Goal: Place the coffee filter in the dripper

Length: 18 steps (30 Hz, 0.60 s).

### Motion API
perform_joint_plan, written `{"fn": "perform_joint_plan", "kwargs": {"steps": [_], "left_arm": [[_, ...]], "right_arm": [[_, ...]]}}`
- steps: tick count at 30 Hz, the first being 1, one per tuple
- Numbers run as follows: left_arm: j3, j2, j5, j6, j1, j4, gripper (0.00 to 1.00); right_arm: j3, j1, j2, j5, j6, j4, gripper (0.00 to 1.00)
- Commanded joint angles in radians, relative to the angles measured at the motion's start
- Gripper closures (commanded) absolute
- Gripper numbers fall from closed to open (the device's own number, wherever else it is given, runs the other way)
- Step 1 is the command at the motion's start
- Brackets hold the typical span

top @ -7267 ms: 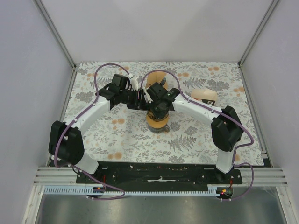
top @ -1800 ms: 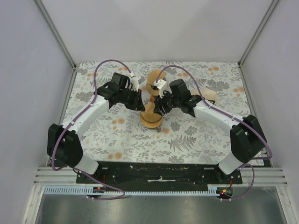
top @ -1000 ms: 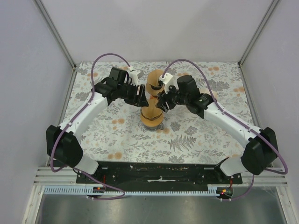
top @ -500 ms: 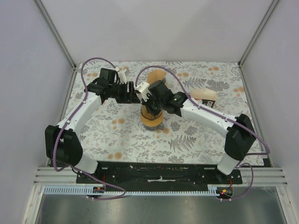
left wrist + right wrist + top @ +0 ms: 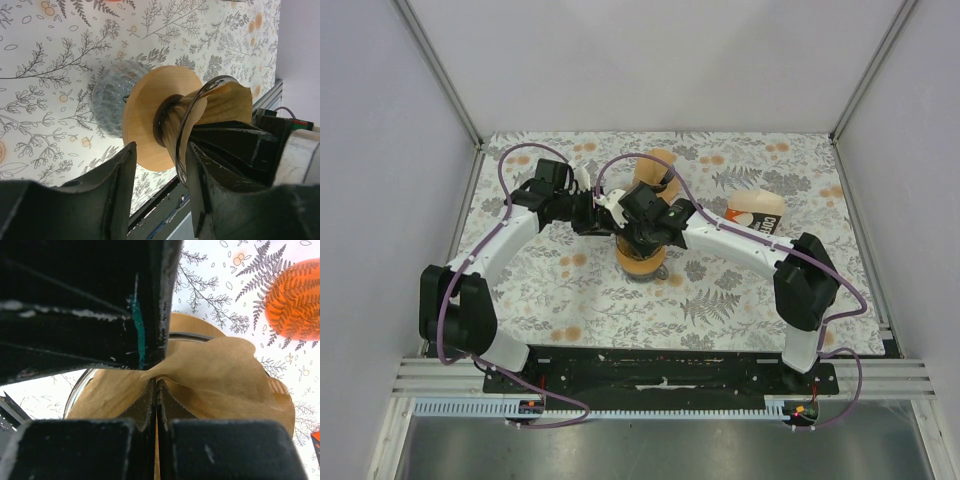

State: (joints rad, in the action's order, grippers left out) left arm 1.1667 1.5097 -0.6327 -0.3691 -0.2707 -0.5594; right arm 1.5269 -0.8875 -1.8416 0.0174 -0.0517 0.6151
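The dripper (image 5: 640, 258) stands mid-table: a glass cone on a wooden collar (image 5: 150, 117) over a ribbed glass base (image 5: 111, 102). The brown coffee filter (image 5: 225, 375) lies inside the cone, crumpled. My right gripper (image 5: 642, 228) reaches down into the cone, its jaws shut on a puckered fold of the filter (image 5: 156, 381). My left gripper (image 5: 596, 214) comes in from the left and is open. Its fingers (image 5: 117, 187) straddle the cone's wire rim (image 5: 182, 145), apart from it.
An orange round object (image 5: 656, 168) stands just behind the dripper, also seen in the right wrist view (image 5: 295, 300). A tan carton (image 5: 757, 210) lies to the right. The floral cloth (image 5: 570, 290) covers the table between grey side walls.
The right gripper swung over the dripper and shut on the filter. The left gripper moved right toward the dripper and its jaws stayed partly open.
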Motion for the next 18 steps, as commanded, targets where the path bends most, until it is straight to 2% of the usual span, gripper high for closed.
{"fn": "perform_joint_plan", "kwargs": {"steps": [1, 9, 18], "left_arm": [[-0.015, -0.048, -0.059, -0.037, -0.004, 0.059, 0.52], [-0.033, -0.051, -0.062, -0.036, -0.004, 0.075, 0.71], [-0.032, -0.049, -0.056, -0.022, -0.004, 0.075, 0.73]], "right_arm": [[0.039, -0.008, -0.008, 0.003, 0.01, 0.005, 1.0], [0.053, -0.007, 0.038, -0.011, 0.003, 0.005, 1.0], [0.056, 0.021, 0.14, -0.043, -0.008, -0.005, 1.0]]}}
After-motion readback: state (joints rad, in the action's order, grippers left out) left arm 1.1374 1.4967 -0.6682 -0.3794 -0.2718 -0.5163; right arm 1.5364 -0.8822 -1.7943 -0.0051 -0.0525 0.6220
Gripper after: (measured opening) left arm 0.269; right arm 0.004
